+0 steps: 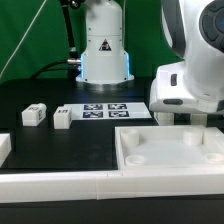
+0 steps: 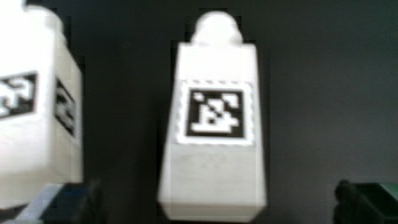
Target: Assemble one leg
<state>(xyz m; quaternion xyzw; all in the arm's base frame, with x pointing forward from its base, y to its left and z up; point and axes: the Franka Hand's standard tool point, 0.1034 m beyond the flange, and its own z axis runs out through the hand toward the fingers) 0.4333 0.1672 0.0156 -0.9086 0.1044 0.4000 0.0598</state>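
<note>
In the wrist view a white leg (image 2: 217, 120) with a square marker tag on its side lies on the black table, its narrow stud pointing away. A second leg (image 2: 36, 100) lies beside it, partly cut off. My gripper (image 2: 217, 205) is open. Its two dark fingertips (image 2: 63, 205) stand wide on either side of the near end of the middle leg, not touching it. In the exterior view my gripper (image 1: 188, 118) hangs low at the right, behind the tray, and partly hides these two legs. Two more legs (image 1: 33, 115) (image 1: 62, 118) lie at the left.
The large white tray-like part (image 1: 170, 158) with a raised rim lies in front of the gripper. The marker board (image 1: 105, 110) lies at the table's middle, before the robot base (image 1: 105, 55). A white rail (image 1: 60, 185) runs along the front edge.
</note>
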